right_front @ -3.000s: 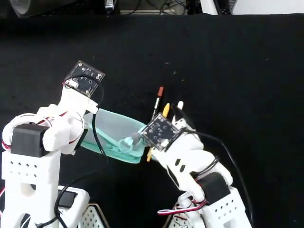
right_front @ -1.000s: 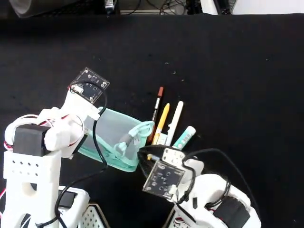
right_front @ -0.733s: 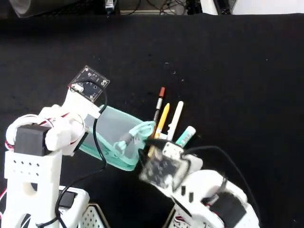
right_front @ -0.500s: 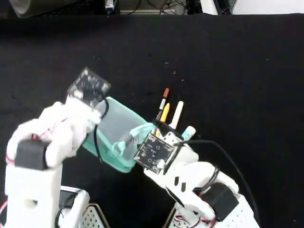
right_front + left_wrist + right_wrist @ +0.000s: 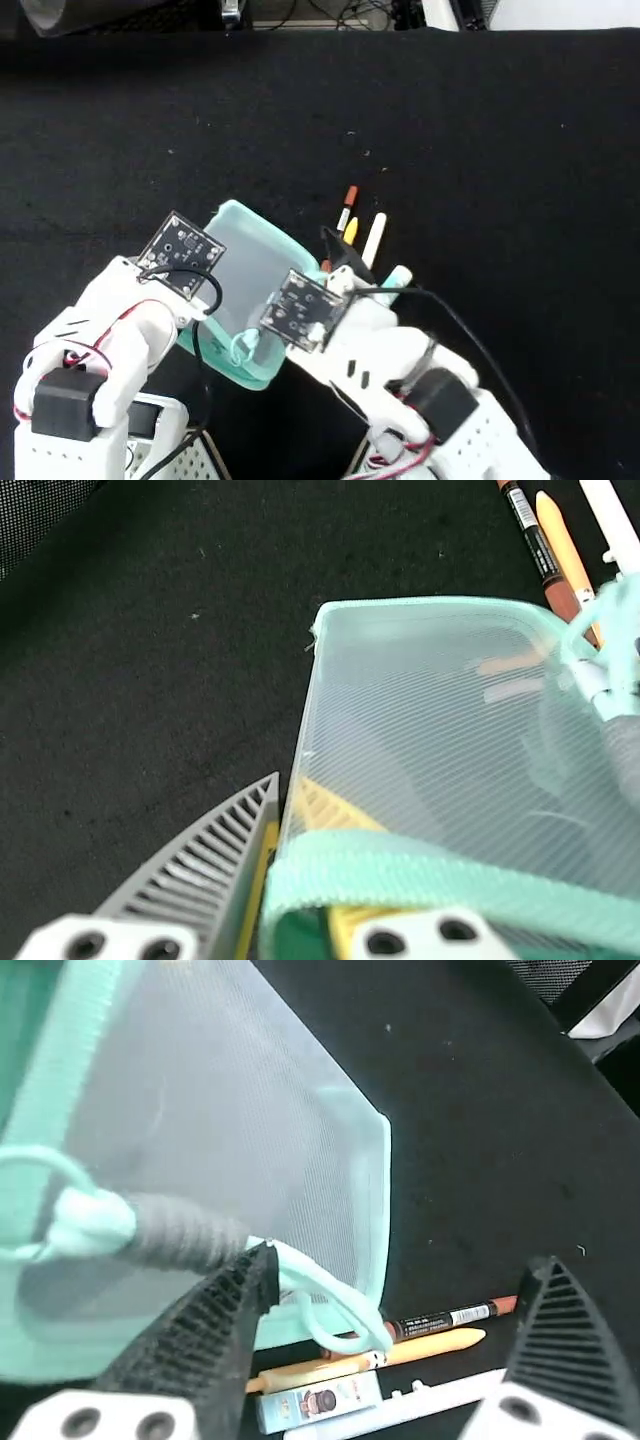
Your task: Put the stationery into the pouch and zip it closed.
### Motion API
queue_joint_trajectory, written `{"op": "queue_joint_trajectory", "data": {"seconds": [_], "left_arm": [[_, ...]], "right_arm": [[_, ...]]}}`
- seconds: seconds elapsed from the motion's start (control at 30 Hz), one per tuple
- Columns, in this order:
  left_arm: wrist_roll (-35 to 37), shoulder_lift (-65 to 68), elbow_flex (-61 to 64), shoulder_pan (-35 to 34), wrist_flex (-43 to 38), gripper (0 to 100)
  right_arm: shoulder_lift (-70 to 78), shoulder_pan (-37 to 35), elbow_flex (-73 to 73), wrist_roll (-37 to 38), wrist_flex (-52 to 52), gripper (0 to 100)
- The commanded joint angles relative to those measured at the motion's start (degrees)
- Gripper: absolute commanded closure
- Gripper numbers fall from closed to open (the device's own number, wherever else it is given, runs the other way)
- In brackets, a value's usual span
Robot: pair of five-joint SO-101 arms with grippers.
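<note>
Left tool (image 5: 290, 810) is clamped on the near-left edge of the mint pouch (image 5: 245, 265). Right tool (image 5: 405, 1260) stands jaws apart at the pouch's right end, over pens (image 5: 374, 238) on the bench (image 5: 500, 150).

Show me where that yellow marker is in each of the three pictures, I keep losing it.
High view: the yellow marker lies on the table between the red-tipped pen and the white pen, near the pouch.
Left wrist view: the marker lies beyond the pouch's corner, beside that pen.
Right wrist view: the marker lies off the pouch's edge, beside that pen.
Shared landmark: the mint mesh pouch.
</note>
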Motion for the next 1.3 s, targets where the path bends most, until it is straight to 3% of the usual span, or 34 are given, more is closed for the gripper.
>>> {"op": "queue_joint_trajectory", "data": {"seconds": [0.0,0.2,0.47,0.67,0.8,1.03,1.27], "left_arm": [[-0.6,-0.2,-0.3,-0.2,0.7,97],[-0.6,-0.5,-0.6,-0.1,0.7,97],[-0.6,-0.5,-0.5,0.3,0.6,97],[-0.6,-0.5,-0.3,0.2,0.6,97],[-0.6,-0.5,-0.3,0.1,1.9,97],[0.7,-0.6,-0.2,0.4,2.7,97],[3.2,-0.6,-0.2,0.4,2.6,97]], "right_arm": [[3.4,-0.2,1.4,0.3,-4.3,62.2],[10.8,6.3,2.6,1.5,-11.8,61.1],[21.7,6.3,0.5,7.6,-12.7,61.3],[27.1,6.2,-3.3,8.3,-12.2,61.8],[26.0,6.3,-3.4,8.4,-9.9,70.7],[17.3,6.5,-3.2,11.7,-3.2,99.2],[3.5,4.9,-3.2,14.7,6.7,97.9]]}}
